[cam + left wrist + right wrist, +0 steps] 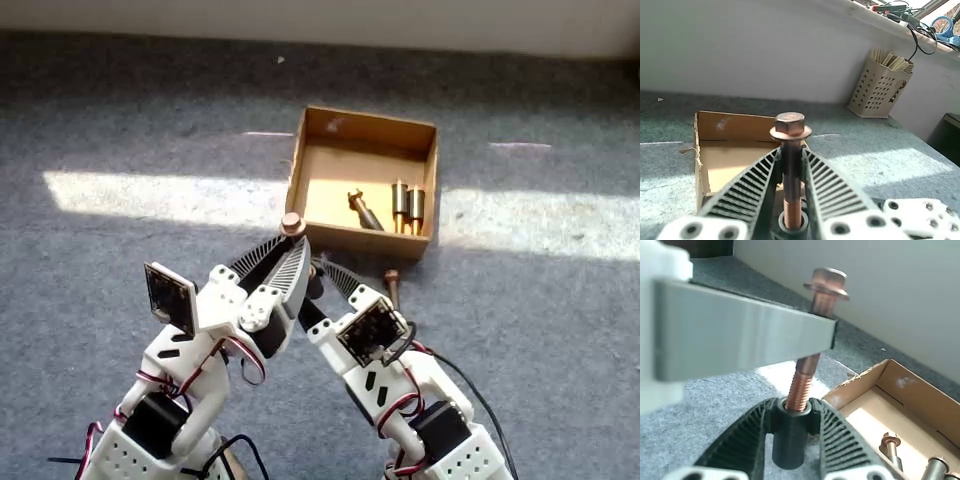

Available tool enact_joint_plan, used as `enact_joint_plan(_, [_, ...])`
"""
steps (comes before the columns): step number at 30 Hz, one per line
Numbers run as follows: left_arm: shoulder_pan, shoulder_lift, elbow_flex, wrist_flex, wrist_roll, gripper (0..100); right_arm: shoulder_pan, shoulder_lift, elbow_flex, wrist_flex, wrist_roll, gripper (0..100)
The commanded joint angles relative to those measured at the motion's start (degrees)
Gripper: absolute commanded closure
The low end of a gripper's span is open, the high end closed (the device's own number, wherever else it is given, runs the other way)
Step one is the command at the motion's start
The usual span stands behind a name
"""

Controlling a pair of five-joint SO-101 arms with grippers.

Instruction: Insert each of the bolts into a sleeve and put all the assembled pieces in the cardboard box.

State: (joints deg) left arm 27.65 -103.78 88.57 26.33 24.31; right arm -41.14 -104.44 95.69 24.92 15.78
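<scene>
At mid-frame, a bolt (791, 175) was clamped in the left end effector (791, 152), its tip entered in the sleeve (789, 440) gripped by the right end effector (790, 410). Three pieces (405, 205) were seen in the box (300, 160). A loose bolt (391, 287) was judged outstanding on the bench (100, 270).

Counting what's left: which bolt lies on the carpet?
The bolt beside the cardboard box, on the robot's side; three lie inside, one is in the left gripper.

No lettering, number or sign can be read, neither on the cardboard box (370, 121) nor on the bolt (790, 125).
</scene>
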Motion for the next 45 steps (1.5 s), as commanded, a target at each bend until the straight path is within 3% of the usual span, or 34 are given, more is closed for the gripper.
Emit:
enact_joint_plan(1, [1.0,-0.7,-0.5,2.1,-1.0,99,0.6,-0.7,5.7,-0.2,0.4,99.3])
enact_joint_plan(7, [1.1,-0.7,-0.3,3.0,-0.9,99,4.2,-0.7,5.7,-0.4,0.4,99.3])
enact_joint_plan(12, [5.5,-0.7,-0.8,7.7,-1.1,99,4.4,-0.7,5.7,-0.3,0.4,99.3])
enact_joint_plan(19, [6.0,-0.5,-0.2,10.0,-1.1,99,4.5,-0.7,5.7,-0.2,0.4,99.3])
enact_joint_plan(25, [10.2,-0.6,2.6,10.0,-9.5,99,5.5,-0.7,5.7,-0.1,0.4,99.3])
enact_joint_plan(33, [10.2,-0.6,2.6,10.0,-9.6,99,9.1,-0.7,5.7,0.0,0.4,99.3])
enact_joint_plan(39, [8.3,-0.6,2.5,11.2,-9.2,88,9.2,-0.7,5.7,2.4,0.4,99.3])
enact_joint_plan(45, [7.4,-0.6,2.5,11.7,-9.2,87,9.2,-0.7,5.7,2.9,0.4,99.3])
